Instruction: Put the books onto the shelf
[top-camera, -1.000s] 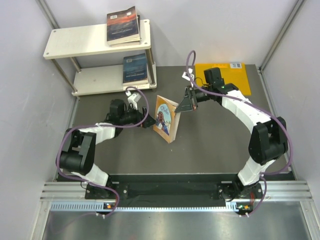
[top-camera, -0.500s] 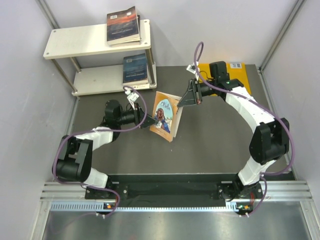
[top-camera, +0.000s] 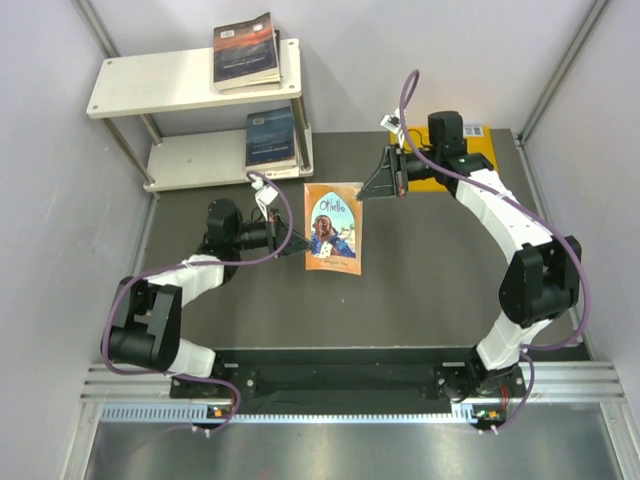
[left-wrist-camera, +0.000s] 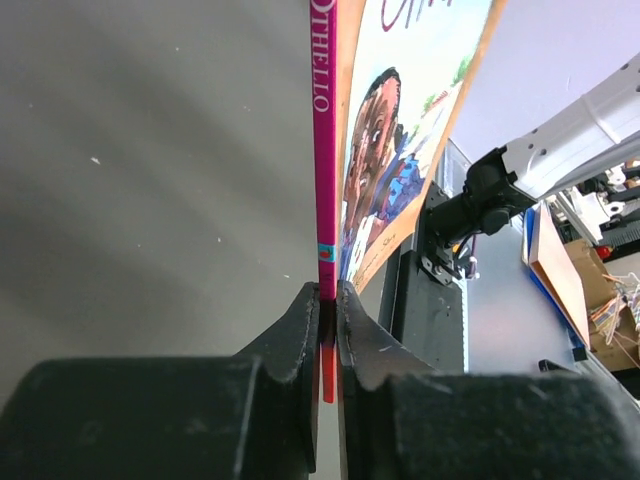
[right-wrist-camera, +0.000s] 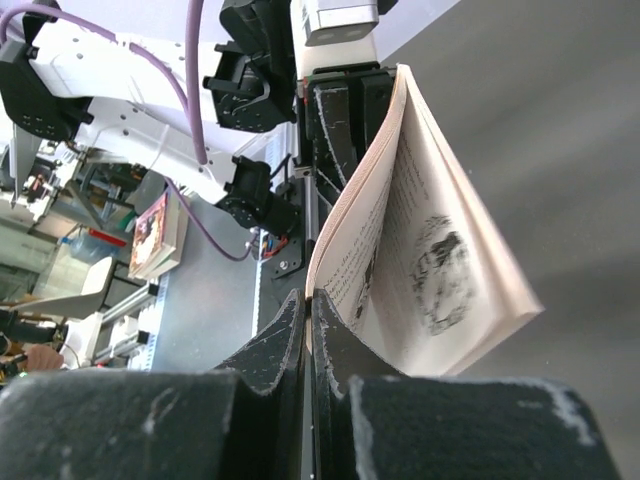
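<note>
Since the orange book (top-camera: 333, 228), held up near the shelf (top-camera: 150, 85), is thin and floppy, the left gripper (left-wrist-camera: 328, 300) pinches its stiff spine while the right gripper (right-wrist-camera: 305, 305) pinches perhaps just the cover.

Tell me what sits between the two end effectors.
The orange-brown paperback with a blue picture spans that gap in the top view: the left end effector pinches its spine edge, the right end effector its upper corner.
</note>
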